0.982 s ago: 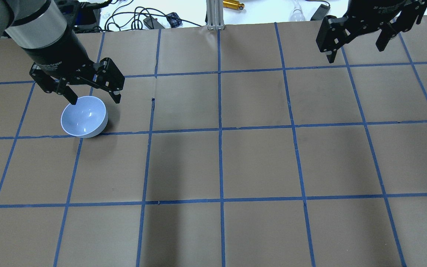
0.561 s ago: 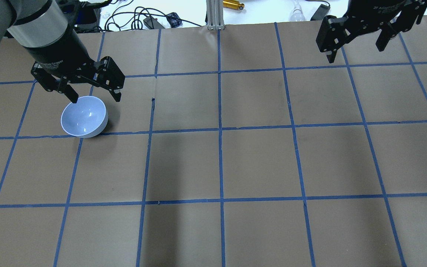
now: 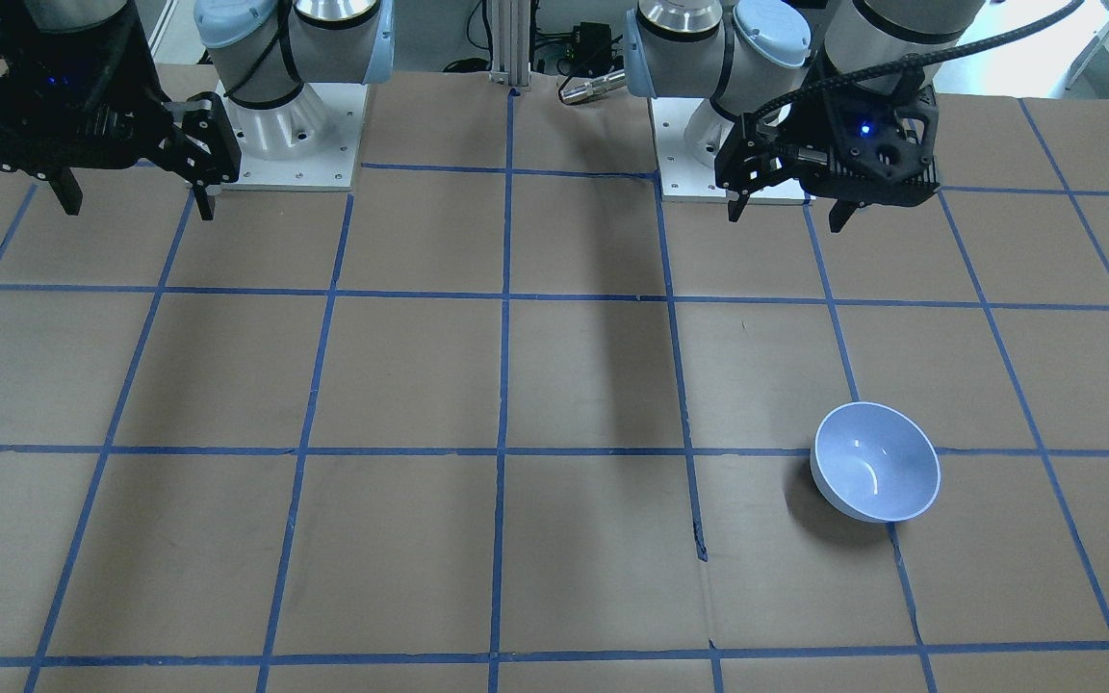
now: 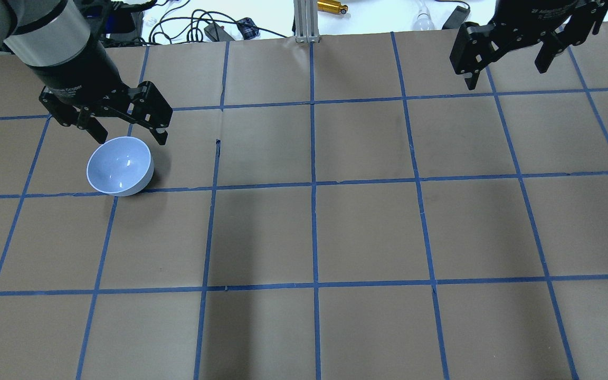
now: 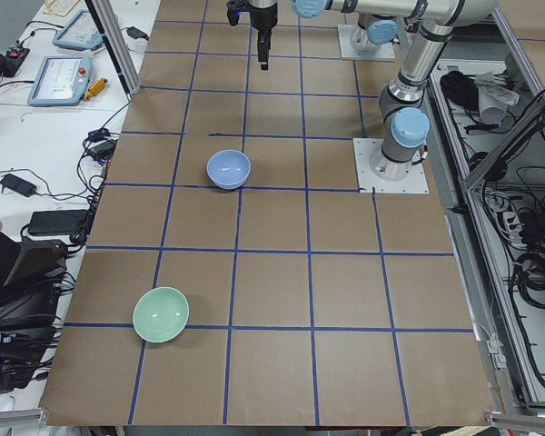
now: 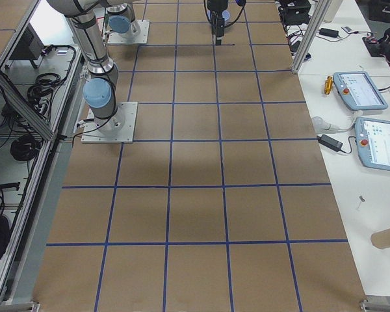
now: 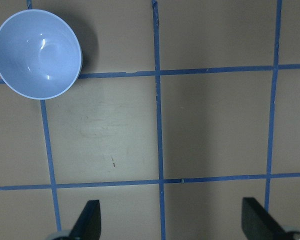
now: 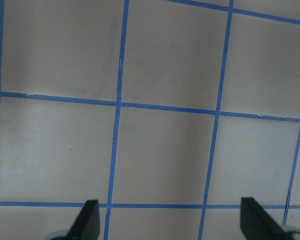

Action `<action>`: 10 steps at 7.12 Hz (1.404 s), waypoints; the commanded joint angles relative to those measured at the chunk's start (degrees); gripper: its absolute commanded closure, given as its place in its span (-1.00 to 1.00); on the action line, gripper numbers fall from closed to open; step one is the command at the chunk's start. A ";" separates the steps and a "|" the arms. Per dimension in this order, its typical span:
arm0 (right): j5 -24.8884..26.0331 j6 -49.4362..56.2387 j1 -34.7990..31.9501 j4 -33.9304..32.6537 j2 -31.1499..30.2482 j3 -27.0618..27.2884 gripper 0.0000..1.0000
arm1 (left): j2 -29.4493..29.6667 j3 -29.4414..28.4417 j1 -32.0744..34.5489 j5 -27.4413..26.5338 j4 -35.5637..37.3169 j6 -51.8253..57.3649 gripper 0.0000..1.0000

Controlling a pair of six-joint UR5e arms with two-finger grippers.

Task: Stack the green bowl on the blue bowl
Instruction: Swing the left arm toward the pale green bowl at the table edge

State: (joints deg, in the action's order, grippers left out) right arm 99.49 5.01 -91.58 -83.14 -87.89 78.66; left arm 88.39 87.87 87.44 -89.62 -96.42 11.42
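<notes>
The left gripper (image 4: pixel 131 136), spread wide and empty, has drawn slightly back from the blue bowl (image 4: pixel 120 166), which rests on the surface (image 4: pixel 367 232) far below it and off to one side (not between its fingers); stacking is judged not yet begun. The green bowl (image 5: pixel 161 313) lies well apart, out to that gripper's left, untouched; the right gripper (image 4: pixel 505 76), likewise wide and empty, hangs far off opposite, obstructing nothing.
</notes>
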 commanded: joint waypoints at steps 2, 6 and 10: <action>0.00 0.00 0.08 0.00 0.00 0.00 -1.00 | 1.86 -0.16 -15.93 0.23 0.79 29.00 -1.00; 0.00 0.00 0.00 0.00 0.00 0.00 -1.00 | 9.33 -1.56 -30.80 0.23 12.37 63.75 -1.00; 0.00 0.00 0.00 0.00 0.00 0.00 -1.00 | 20.82 -9.36 -40.14 -3.37 17.14 82.04 -1.00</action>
State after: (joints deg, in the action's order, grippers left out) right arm 99.49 5.01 -91.56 -83.14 -87.89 78.66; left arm 105.18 80.98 49.98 -92.68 -79.80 87.17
